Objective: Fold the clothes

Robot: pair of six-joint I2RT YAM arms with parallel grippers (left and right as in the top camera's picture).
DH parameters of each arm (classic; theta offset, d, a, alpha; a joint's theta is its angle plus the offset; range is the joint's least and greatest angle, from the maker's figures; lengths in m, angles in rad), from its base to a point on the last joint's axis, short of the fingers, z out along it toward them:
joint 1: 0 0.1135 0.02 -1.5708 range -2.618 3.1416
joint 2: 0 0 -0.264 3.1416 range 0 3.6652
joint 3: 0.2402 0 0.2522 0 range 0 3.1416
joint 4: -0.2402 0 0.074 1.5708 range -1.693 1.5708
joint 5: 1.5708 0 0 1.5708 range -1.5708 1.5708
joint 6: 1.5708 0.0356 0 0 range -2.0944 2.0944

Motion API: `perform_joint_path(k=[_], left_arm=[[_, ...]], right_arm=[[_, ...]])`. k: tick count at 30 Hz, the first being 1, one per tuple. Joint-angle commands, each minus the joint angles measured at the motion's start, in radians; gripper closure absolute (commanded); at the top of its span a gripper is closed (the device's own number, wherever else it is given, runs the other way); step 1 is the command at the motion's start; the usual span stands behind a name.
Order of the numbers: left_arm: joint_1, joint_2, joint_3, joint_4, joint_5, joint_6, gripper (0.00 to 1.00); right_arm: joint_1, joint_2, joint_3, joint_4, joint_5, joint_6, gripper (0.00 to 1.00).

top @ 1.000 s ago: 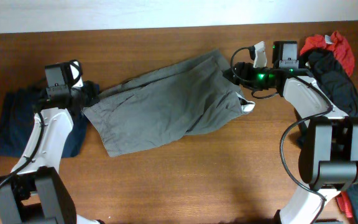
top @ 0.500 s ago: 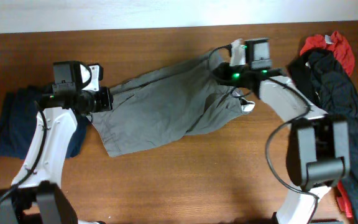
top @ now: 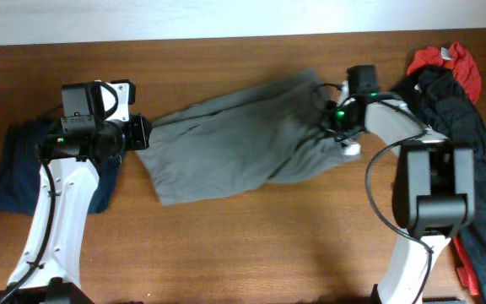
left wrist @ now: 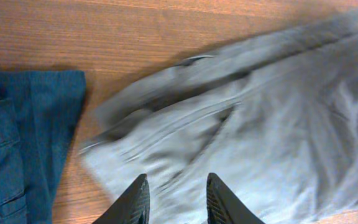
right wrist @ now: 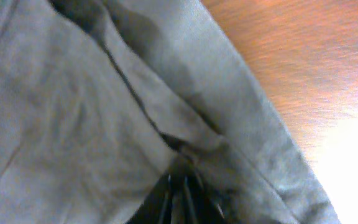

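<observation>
Grey shorts [top: 234,139] lie rumpled across the middle of the table [top: 226,245], nearer its far edge. Overhead, the left gripper [top: 140,133] sits at their left end and the right gripper [top: 336,118] at their right end, probably to draw the cloth flat between them. A navy garment [top: 7,169] by the left edge and a black and red pile [top: 450,84] at the far right corner lie out of the way.

From the left wrist, the jaws stand somewhat apart over the shorts' end, gripping nothing.

From the right wrist, the jaws are pinched together on a fold of the shorts.
</observation>
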Motion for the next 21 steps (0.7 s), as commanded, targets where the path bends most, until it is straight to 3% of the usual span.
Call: perform_joint_path(k=[1,5,8,11,13,14,21], left_arm=[[0.001,-0.014,0.014,-0.001,-0.008,0.016,0.66],[0.001,-0.014,0.014,-0.003,-0.009,0.016,0.65],[0.001,-0.013,0.014,0.002,-0.019,0.016,0.64],[0.001,-0.013,0.014,0.002,-0.037,0.017,0.6],[0.001,-0.013,0.014,-0.001,-0.038,0.018,0.6],[0.0,-0.013,0.014,-0.003,-0.038,0.02,0.6],[0.0,-0.013,0.014,-0.005,-0.038,0.046,0.6]], right_arm=[[-0.063,-0.004,-0.022,-0.139,0.113,0.015,0.91],[-0.073,-0.031,-0.022,-0.312,0.069,0.042,0.92],[-0.076,-0.085,-0.021,-0.33,-0.015,-0.014,0.85],[-0.089,-0.18,-0.021,-0.269,-0.119,-0.113,0.71],[-0.102,-0.237,-0.021,-0.222,-0.127,-0.128,0.52],[-0.108,-0.257,-0.021,-0.197,-0.127,-0.138,0.48],[-0.119,-0.238,-0.021,-0.014,-0.127,-0.246,0.46]])
